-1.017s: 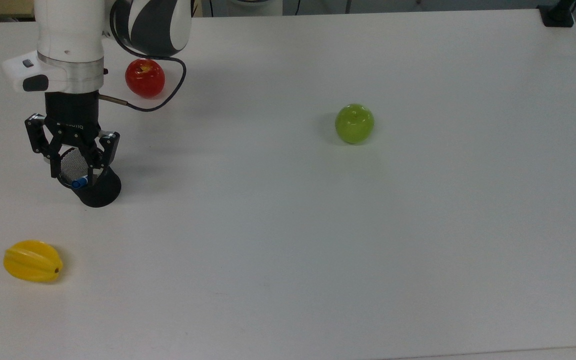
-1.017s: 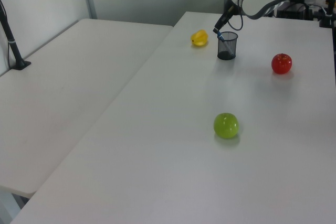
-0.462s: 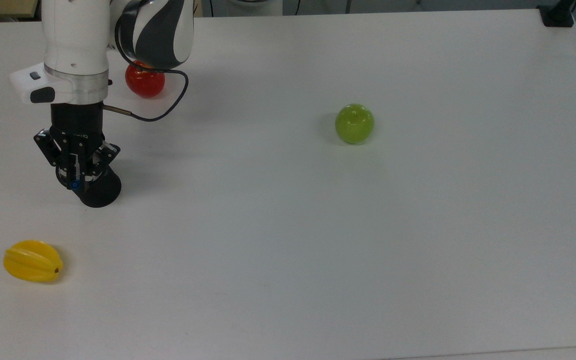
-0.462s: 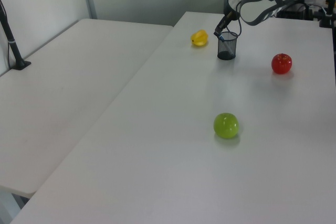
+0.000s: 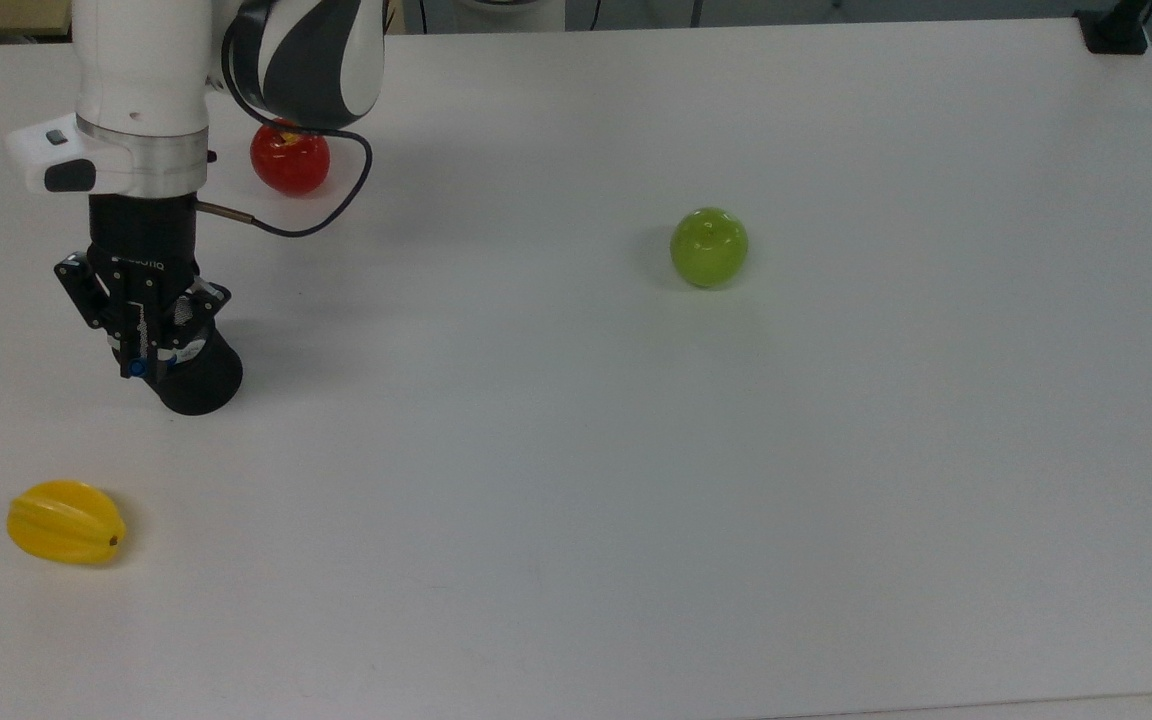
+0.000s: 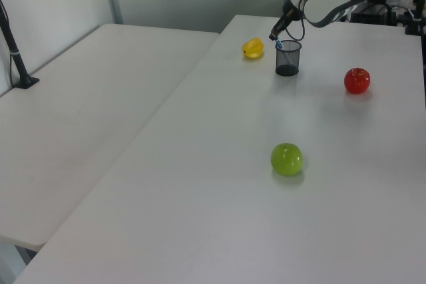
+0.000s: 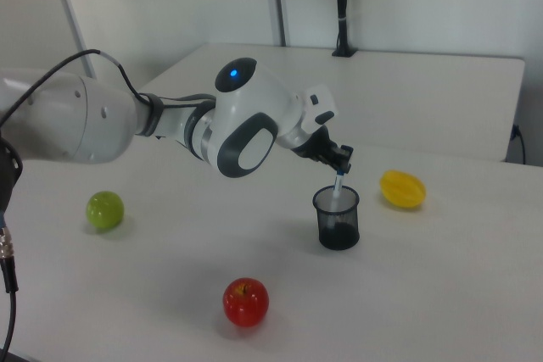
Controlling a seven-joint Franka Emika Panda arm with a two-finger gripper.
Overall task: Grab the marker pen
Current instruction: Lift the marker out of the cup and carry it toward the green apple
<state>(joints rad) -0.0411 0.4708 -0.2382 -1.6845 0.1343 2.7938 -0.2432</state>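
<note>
Above the black mesh cup [image 7: 338, 219], the fingers [image 5: 141, 345] pinch the marker pen [image 7: 338, 185], partly lifted.

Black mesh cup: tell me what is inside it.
The marker pen stands in the black mesh cup, its top pinched by the end effector. Its lower end and the cup's bottom are hidden.

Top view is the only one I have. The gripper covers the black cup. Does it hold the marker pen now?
Observer: Yes. In the right view the gripper is shut on the marker pen at its top.
Operator: Is the pen out of the cup?
Observer: Not yet. In the right view its lower end is inside the black mesh cup.
Operator: Is the pen upright?
Observer: Nearly. It leans a little, with its top toward the right view's right.
</note>
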